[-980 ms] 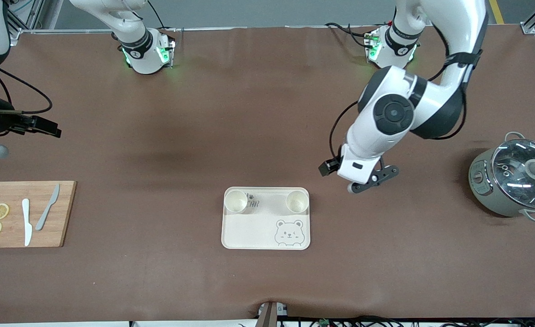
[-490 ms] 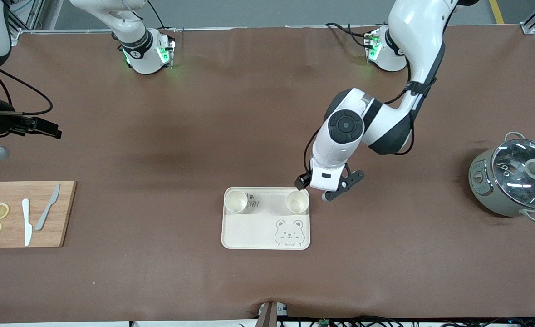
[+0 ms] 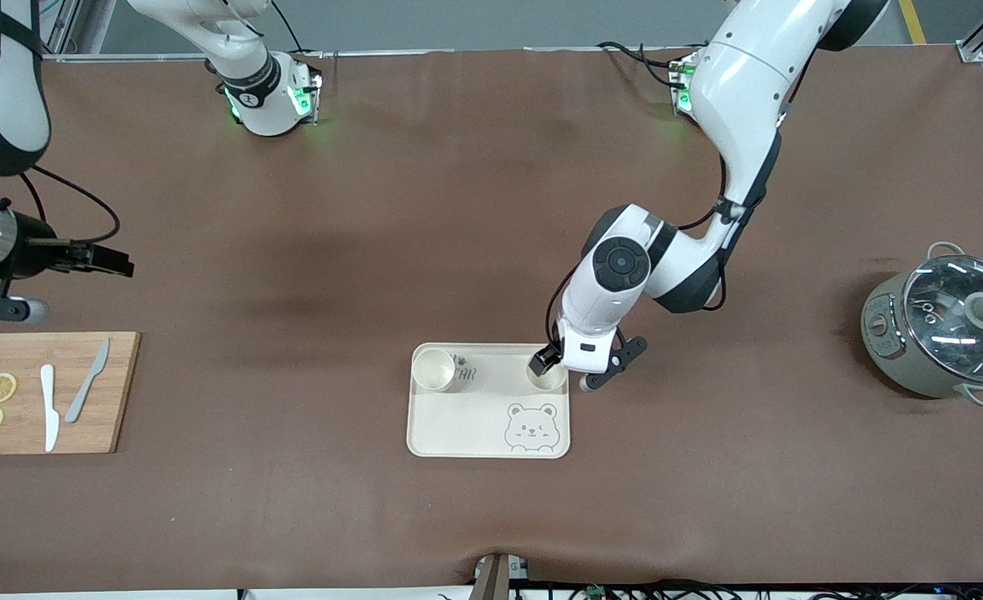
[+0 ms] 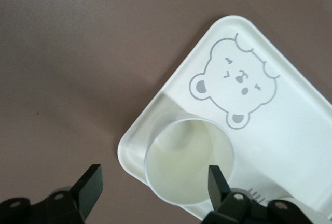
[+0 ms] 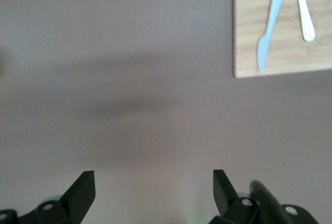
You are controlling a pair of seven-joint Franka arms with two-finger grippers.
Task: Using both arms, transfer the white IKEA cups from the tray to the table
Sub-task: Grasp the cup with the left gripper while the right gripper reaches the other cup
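Note:
Two white IKEA cups stand upright in the bear tray's (image 3: 458, 425) two corners farthest from the front camera. One cup (image 3: 433, 369) stands free at the corner toward the right arm's end. My left gripper (image 3: 551, 368) is down over the other cup (image 3: 551, 383). In the left wrist view this cup (image 4: 189, 164) sits in the tray's (image 4: 290, 125) corner. The left gripper (image 4: 154, 182) is open, with one finger over the cup's mouth and the other off the tray's edge. My right gripper (image 3: 116, 265) hangs open over bare table, holding nothing (image 5: 153, 185).
A wooden cutting board (image 3: 41, 392) with two lemon slices and two knives lies at the right arm's end, also in the right wrist view as the board (image 5: 280, 27). A grey-green lidded pot (image 3: 941, 325) stands at the left arm's end.
My left arm swung from over bare table to the tray and came down over the cup at that corner. The right gripper drifted a little toward the cutting board.

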